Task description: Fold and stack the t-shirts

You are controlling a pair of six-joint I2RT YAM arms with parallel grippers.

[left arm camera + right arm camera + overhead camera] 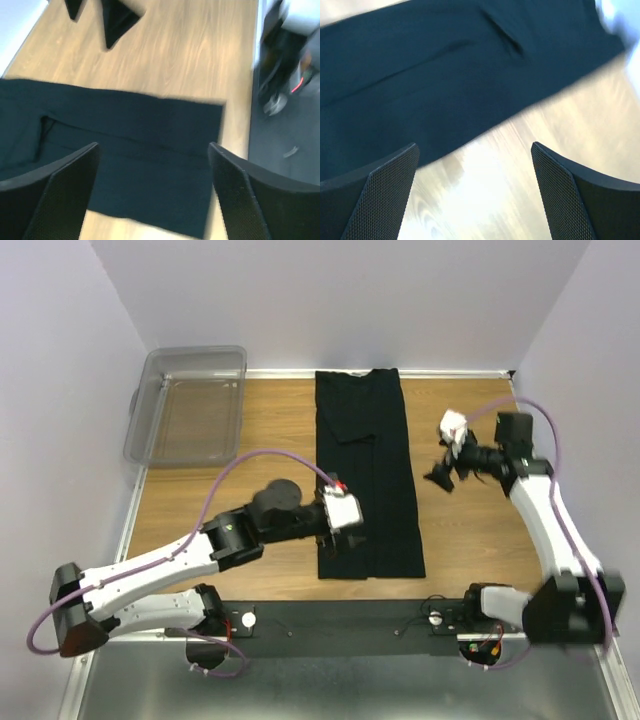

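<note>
- The left pincer (152,150) is seen spread wide with nothing held. It is placed over the near, hem end of the t-shirt (368,470), by its left edge. The cloth is not touched.
- The right pincer (475,147) is likewise spread wide and empty. It is held over bare wood just beside the shirt's right edge, roughly halfway along it.
- The t-shirt is laid in the middle of the surface (270,430) as a long narrow strip, with its sides already folded inward. Its collar end is far from the arm bases and its hem end is near them. A crosswise fold is judged to be the step in hand.
- A clear bin (195,350) is seen at the far left corner, well apart from the shirt. No other shirt or stack is in view.
- If only the top layer is pinched at the hem, the inward folds could be pulled open.
- With one corner taken and the right pincer off the cloth, the strip could be dragged askew or bunched on the wood.
- A tucked sleeve could slip out if the soft cloth is lifted unevenly.
</note>
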